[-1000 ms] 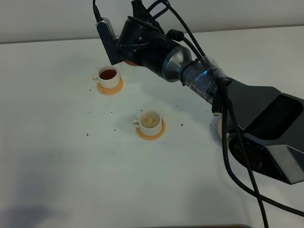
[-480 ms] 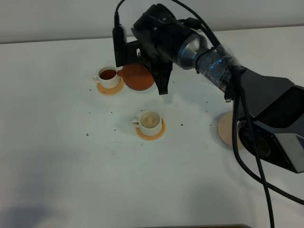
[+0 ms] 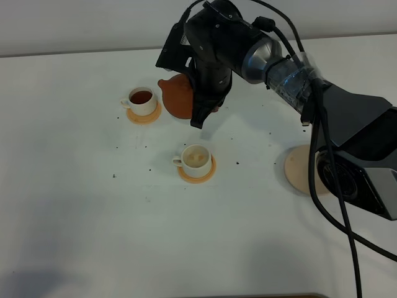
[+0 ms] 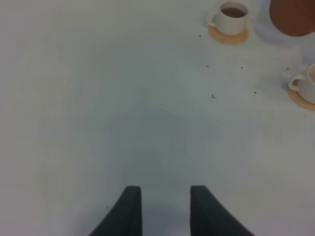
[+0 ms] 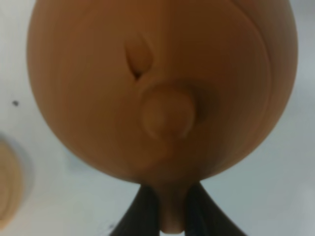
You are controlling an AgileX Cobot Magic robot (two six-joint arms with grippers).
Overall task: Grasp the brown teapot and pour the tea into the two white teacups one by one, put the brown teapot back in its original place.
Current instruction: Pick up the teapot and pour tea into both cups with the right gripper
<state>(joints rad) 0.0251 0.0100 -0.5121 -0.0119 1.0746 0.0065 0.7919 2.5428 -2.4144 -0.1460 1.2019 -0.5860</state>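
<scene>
I am watching the right gripper [image 5: 172,219] clamping tight on the straight side handle of the teapot [image 3: 178,96]. In the right wrist view the handle is sitting between the two dark fingers [image 5: 146,211], and the lid knob [image 5: 167,115] is facing the camera. The teapot is hanging just clear of the table [image 3: 74,217], close beside the far cup [image 3: 142,99] at its three o'clock, with the spout [image 3: 162,84] pointing towards that cup. The far cup is holding dark tea and resting on an orange coaster [image 3: 144,116]. The near cup [image 3: 197,159] is sitting at about five o'clock from the teapot on a second orange coaster [image 3: 208,174], showing a pale inside. The beige coaster [image 3: 296,169] is lying at the near cup's three o'clock, well apart from it. The left gripper [image 4: 166,211] is hovering over plain table, its jaws standing apart and holding nothing.
</scene>
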